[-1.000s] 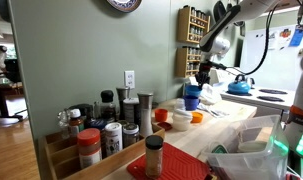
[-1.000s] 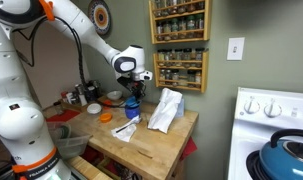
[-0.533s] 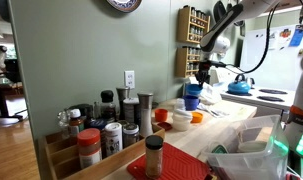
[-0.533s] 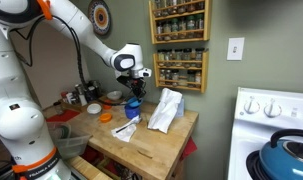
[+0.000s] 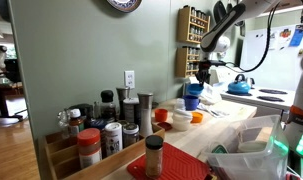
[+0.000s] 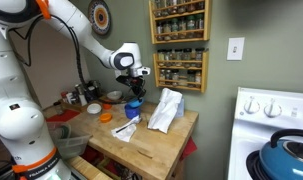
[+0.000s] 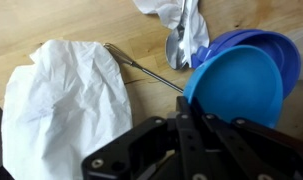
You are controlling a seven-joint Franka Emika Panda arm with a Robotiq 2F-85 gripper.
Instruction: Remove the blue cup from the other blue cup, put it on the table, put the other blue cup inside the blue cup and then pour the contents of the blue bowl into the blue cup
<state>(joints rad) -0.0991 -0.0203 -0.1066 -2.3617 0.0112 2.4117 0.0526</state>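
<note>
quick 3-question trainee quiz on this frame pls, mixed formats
1. True or false: the tool is shut on the blue bowl.
2. What lies on the table near the white cloth? A) spoon B) knife C) whisk
3. Fill in: in the wrist view, right behind the bowl is a blue ____.
Key: 1 true; 2 A; 3 cup.

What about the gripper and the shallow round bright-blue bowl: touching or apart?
Touching. The wrist view shows the shut gripper clamped on the rim of the shallow round bright-blue bowl, with no gap showing.
</note>
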